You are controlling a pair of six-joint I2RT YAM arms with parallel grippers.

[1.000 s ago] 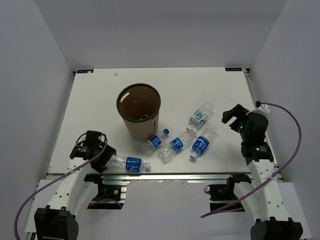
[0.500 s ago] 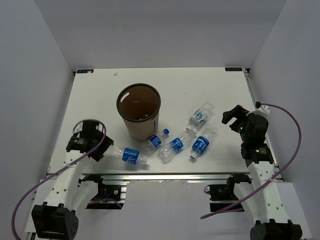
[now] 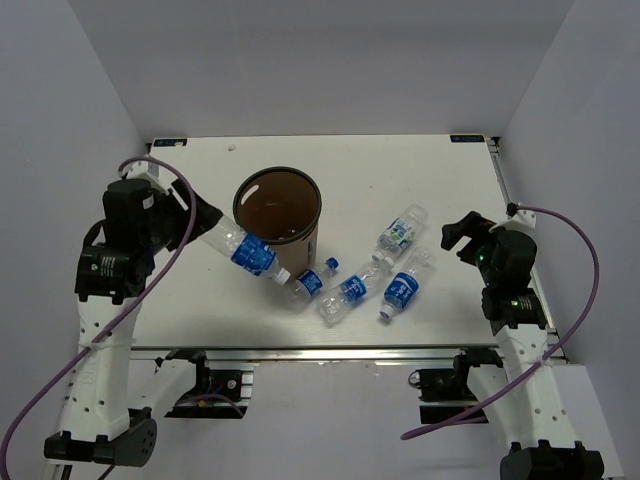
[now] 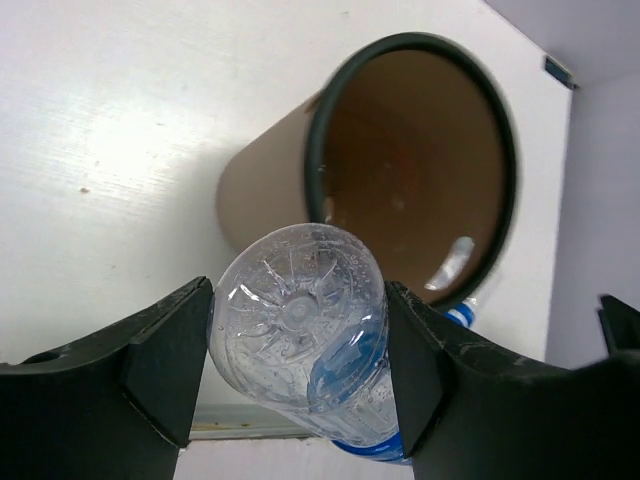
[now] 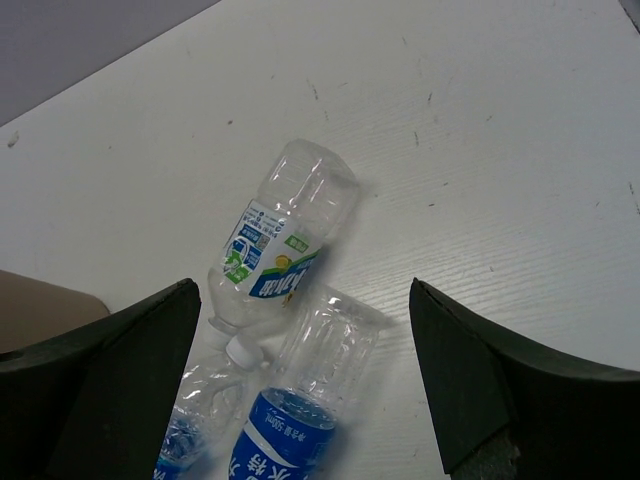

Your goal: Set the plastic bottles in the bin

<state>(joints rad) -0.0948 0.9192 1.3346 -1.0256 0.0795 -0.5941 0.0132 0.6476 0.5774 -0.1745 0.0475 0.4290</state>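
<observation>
Since a second ago the left pincer (image 3: 208, 228) has risen from the near-left edge of the table (image 3: 400, 170) and swung toward the far side, taking its plastic bottle (image 3: 245, 251) along. That bottle lay flat along the near edge then. Now it hangs in the air, tilted, cap end down and to the right. The right pincer (image 3: 462, 233) and the four bottles on the table have barely shifted.

The left pincer (image 4: 298, 300) is clamped on the bottle's clear base (image 4: 300, 320), one finger (image 4: 165, 365) pressed to each side. The bottle reaches from the jaws to the near-left wall of the bin (image 3: 297, 258), with its cap end across that wall in the top view. Whether it touches the wall cannot be told — it is outside the bin, below the dark rim (image 4: 500, 130).

Right of the bin's foot lie the loose bottles: one against the bin (image 3: 312, 283), a second (image 3: 345, 292) beside it, a third (image 3: 402, 286) further right, and a fourth (image 3: 399, 232) beyond them. The right pincer (image 5: 300, 290) hangs to the right of that fourth bottle (image 5: 285, 235) and the third (image 5: 310, 395) — jaws spread wide, holding nothing.
</observation>
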